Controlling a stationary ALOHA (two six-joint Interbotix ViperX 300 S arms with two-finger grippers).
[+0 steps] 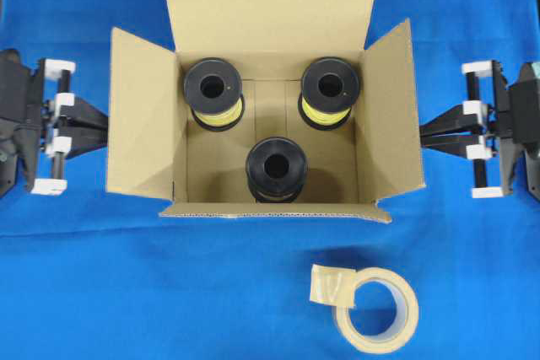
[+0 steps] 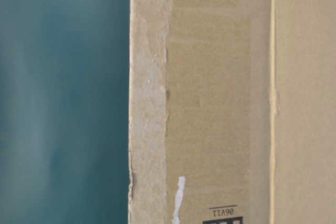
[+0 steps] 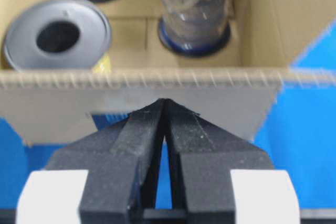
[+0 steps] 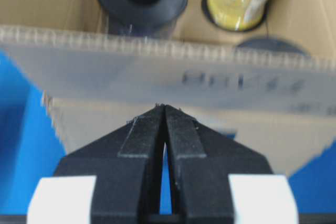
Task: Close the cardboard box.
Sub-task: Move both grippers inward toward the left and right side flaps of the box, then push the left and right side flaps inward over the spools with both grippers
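Left claw [image 1: 101, 124]: pinched closed, empty, just outside cardboard box [image 1: 270, 40] left flap.
Right claw [image 1: 426, 134]: slightly open, empty, just outside right flap.

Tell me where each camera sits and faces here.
Overhead: above, looking down on the open cardboard box, spools, tape roll; both arms show.
Table-level: close against a box wall; no robot shows.
Left wrist: behind the shut left claw, facing a side flap.
Right wrist: behind the slightly open right claw, facing the opposite flap.
Shared: both wrist views see the spools.
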